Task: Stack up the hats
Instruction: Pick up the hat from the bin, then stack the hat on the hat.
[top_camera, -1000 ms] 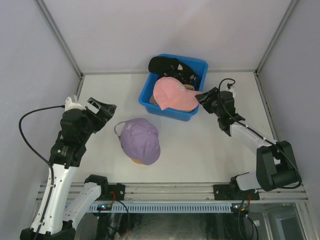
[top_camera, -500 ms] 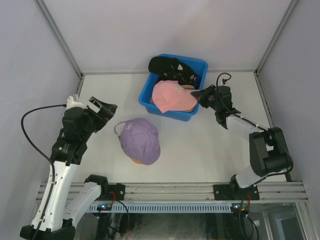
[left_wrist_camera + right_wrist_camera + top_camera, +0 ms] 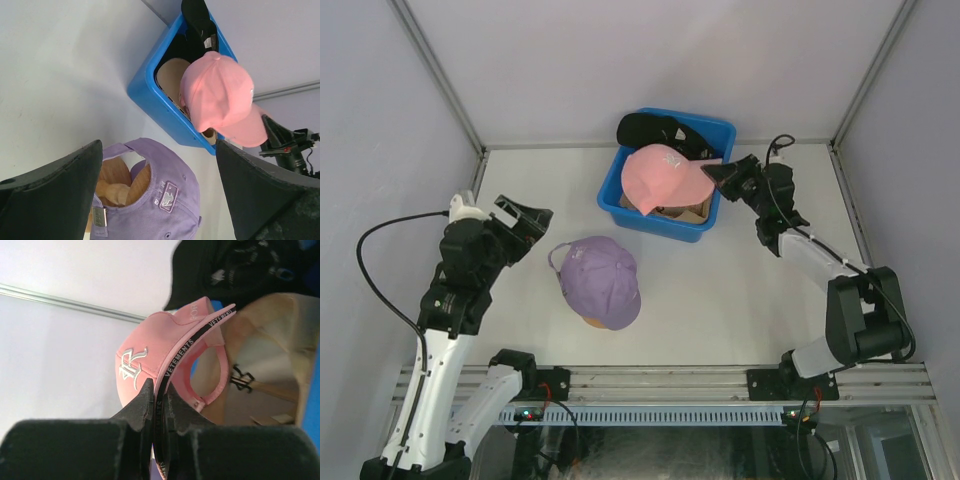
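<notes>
Right pincer (image 3: 712, 173), clamped on the pink cap (image 3: 658, 176) by its brim, has hoisted it above the bin (image 3: 612, 190). Lavender cap (image 3: 603, 280) awaits; left pincer (image 3: 528, 216) gapes empty.

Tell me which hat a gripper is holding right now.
The pink cap, its brim pinched in the right gripper over the blue bin. The lavender cap, black cap and tan cap lie untouched.

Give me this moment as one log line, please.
right tool: shut on pink hat, over bin | left tool: open | lavender hat: on stand
</notes>
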Robot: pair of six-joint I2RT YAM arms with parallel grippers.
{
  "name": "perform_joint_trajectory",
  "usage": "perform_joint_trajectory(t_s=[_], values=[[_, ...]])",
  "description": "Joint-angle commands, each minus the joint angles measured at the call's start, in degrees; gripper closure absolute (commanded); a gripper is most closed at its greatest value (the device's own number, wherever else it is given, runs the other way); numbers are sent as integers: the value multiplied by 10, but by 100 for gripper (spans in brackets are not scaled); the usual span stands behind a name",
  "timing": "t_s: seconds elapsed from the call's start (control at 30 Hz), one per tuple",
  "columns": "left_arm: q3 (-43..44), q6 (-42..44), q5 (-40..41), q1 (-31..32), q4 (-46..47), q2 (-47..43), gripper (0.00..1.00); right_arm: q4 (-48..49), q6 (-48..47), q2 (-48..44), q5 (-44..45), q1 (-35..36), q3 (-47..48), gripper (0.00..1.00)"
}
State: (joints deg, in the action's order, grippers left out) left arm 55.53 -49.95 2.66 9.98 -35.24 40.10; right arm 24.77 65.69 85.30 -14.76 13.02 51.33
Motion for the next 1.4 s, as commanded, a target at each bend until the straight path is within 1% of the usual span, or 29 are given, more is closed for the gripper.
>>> perform_joint_trajectory(t_s=[0.0, 0.27, 0.4, 0.47, 0.7, 0.9, 0.97, 1.13, 1.37], values=[[26, -1, -10, -3, 10, -9, 3, 69, 31, -46, -7, 20, 67, 100], [51, -6, 4, -4, -6, -21, 3, 52, 53, -79, 20, 96, 133, 100], [69, -23, 32, -4, -30, -30, 2, 43, 53, -106, 48, 154, 131, 100], [80, -40, 64, -3, -56, -36, 3, 41, 46, -123, 70, 192, 120, 100], [115, -109, 167, -5, -127, -67, 2, 91, 53, -180, 160, 307, 40, 100], [122, -168, 219, -4, -157, -98, 2, 149, 48, -230, 247, 397, -48, 100], [122, -173, 225, -4, -162, -104, 2, 177, 47, -238, 277, 427, -78, 100], [131, -168, 216, -4, -174, -99, 3, 267, 57, -231, 326, 475, -146, 100], [130, -137, 201, -4, -173, -92, 3, 395, 70, -207, 375, 510, -240, 100]])
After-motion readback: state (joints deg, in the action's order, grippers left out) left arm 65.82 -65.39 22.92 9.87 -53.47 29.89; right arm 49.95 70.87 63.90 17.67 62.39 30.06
